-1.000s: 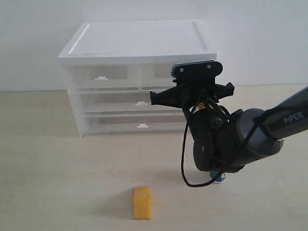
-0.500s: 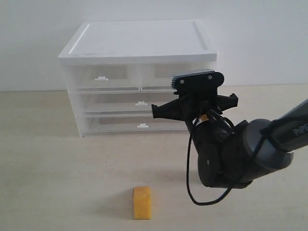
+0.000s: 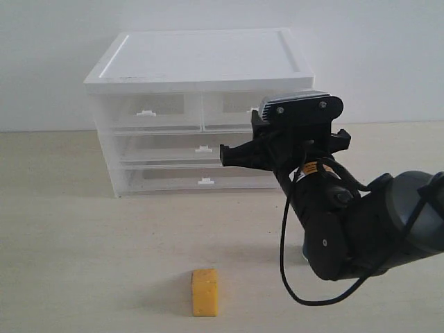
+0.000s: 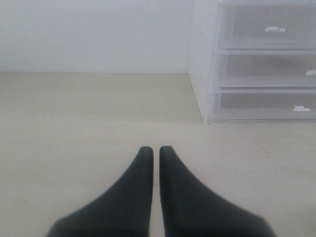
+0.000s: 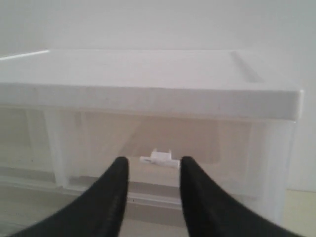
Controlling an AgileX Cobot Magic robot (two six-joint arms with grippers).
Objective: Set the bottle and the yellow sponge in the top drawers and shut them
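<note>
The yellow sponge (image 3: 205,292) stands alone on the table near the front. The bottle is hidden behind my right arm (image 3: 347,229). Both top drawers, left (image 3: 149,111) and right (image 3: 229,107), are pushed in under the white cabinet top (image 3: 201,59). My right gripper (image 5: 154,165) is open, its fingers straddling the line to the right top drawer's white tab handle (image 5: 159,158), a short way in front of it and holding nothing. My left gripper (image 4: 155,150) is shut on nothing, well above bare table, left of the cabinet (image 4: 207,74).
Two full-width lower drawers (image 3: 201,163) sit shut beneath the top pair. My right arm's bulky body fills the table's right side, with a black cable (image 3: 286,274) looping under it. A white wall stands behind the cabinet.
My right arm has swung to the right and its wrist has moved back from the right top drawer. The bottle, seen under the arm a second ago, is now covered. The sponge has stayed put.
</note>
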